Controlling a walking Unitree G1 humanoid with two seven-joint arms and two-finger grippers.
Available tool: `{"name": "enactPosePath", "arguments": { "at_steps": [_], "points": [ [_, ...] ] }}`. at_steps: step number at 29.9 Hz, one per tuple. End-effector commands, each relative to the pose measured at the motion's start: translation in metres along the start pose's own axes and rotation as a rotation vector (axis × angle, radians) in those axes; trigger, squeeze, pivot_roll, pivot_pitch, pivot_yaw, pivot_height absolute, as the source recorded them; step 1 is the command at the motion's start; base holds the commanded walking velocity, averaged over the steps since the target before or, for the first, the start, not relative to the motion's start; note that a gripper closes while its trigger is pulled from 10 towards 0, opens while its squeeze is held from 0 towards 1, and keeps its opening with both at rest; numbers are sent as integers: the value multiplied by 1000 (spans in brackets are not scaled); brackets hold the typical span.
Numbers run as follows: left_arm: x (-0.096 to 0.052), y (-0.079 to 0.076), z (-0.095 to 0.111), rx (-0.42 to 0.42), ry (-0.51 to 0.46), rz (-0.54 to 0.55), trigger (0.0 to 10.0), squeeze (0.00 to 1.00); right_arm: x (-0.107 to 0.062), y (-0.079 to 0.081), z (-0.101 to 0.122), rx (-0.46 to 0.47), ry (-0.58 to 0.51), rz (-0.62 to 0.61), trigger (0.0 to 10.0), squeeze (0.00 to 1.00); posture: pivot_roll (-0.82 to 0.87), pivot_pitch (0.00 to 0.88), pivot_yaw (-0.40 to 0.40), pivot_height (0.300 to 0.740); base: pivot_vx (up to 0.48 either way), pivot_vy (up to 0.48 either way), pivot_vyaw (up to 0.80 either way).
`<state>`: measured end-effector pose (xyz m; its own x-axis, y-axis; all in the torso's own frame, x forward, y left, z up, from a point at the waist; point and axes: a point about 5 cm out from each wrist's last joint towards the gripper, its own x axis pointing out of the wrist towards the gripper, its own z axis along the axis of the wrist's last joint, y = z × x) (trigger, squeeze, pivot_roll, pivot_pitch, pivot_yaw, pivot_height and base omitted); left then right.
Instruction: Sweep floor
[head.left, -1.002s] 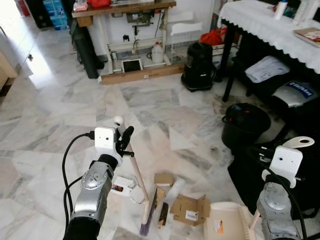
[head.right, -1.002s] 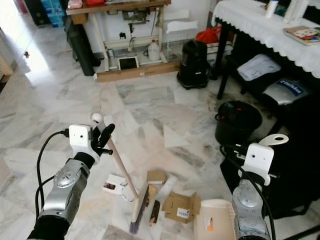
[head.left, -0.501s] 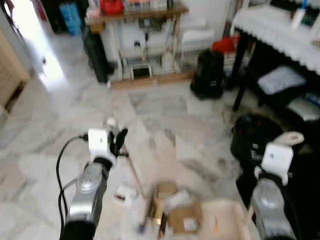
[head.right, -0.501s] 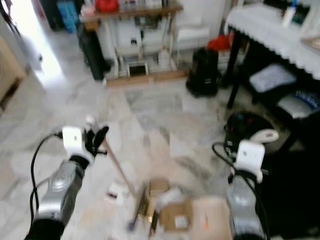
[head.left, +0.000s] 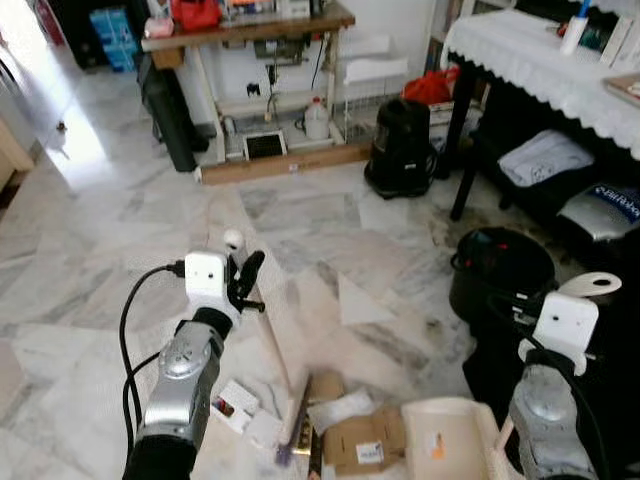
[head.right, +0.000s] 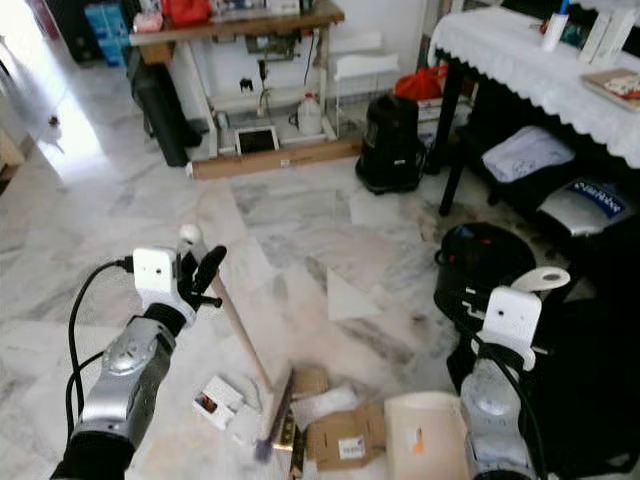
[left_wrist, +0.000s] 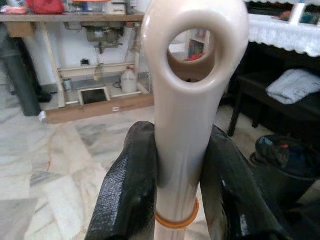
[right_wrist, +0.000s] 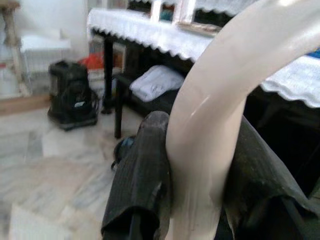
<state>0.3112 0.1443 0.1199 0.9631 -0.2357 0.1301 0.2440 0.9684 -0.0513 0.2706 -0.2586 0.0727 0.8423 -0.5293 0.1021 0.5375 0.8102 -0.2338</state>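
Left wrist view: left tool (left_wrist: 182, 195) clamps broom handle's (left_wrist: 186, 125) holed tip.

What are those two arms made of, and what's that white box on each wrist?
Both arms are jointed silver metal with dark sleeves nearer the body. Each wrist carries a white boxy camera housing. The left gripper and right gripper have two long black fingers with a textured surface. A black cable loops from the left wrist box back along the arm.

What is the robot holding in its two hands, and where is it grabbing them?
The left gripper is shut on the broom just below its ringed handle top. The right gripper is shut on the dustpan by its curved handle.
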Motion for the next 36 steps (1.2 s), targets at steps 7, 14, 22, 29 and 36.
{"name": "enactPosePath", "arguments": {
  "at_steps": [7, 14, 22, 29, 36],
  "points": [
    [-2, 4, 14, 8, -31, -14, 10000, 0, -1, 15, -4, -27, -24, 69, 10000, 0, -59, 0, 75, 740, 0, 0, 0],
    [-4, 2, 18, 8, -21, -48, 10000, 0, -3, 24, -8, -51, -28, 95, 10000, 0, -36, 0, 93, 740, 0, 0, 0],
    [-6, 2, 36, -90, -11, -67, 10000, 0, -4, 32, -13, -85, -35, 96, 10000, 0, 40, 4, 116, 740, 0, 0, 0],
    [-10, 0, 46, -181, 15, -100, 10000, 0, -5, 30, -18, -108, -43, 86, 10000, 0, 65, 33, 135, 740, 0, 0, 0],
    [-15, -7, 53, -241, 55, -130, 10000, 0, 4, 23, -7, -69, -108, 19, 10000, 0, 92, 74, 149, 740, 0, 0, 0]
  ]
}}
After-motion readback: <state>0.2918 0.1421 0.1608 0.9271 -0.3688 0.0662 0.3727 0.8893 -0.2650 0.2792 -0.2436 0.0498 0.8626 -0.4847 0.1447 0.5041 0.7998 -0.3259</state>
